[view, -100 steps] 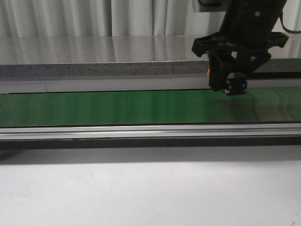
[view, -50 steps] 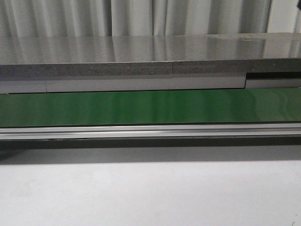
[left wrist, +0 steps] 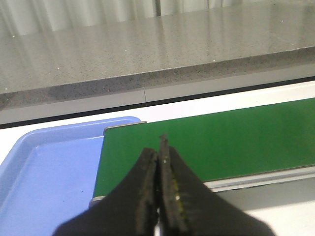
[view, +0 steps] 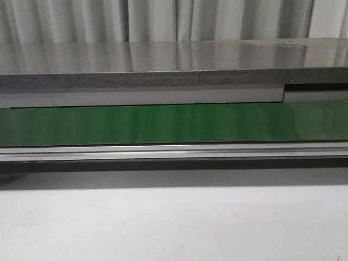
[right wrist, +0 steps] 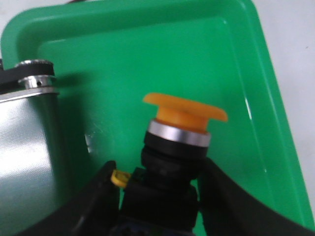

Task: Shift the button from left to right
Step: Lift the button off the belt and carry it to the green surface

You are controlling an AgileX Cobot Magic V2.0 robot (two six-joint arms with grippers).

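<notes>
The button (right wrist: 184, 110), with an orange cap, a silver collar and a black body, stands between the fingers of my right gripper (right wrist: 160, 169). The gripper is shut on the black body and holds the button over the green tray (right wrist: 147, 49). A small yellow tab sticks out of the body beside one finger. My left gripper (left wrist: 158, 147) is shut and empty, above the left end of the green conveyor belt (left wrist: 221, 137). Neither gripper nor the button shows in the front view.
A blue tray (left wrist: 49, 172) lies beside the belt's left end. The belt's metal end roller (right wrist: 34, 78) borders the green tray. The belt (view: 174, 124) runs across the front view with an aluminium rail (view: 174, 151) in front and a grey stone counter (view: 163, 60) behind.
My right gripper, holding the button over the belt's right part a second ago, has left the front view to the right. The last bit of it has gone from the top right corner in the last half second.
</notes>
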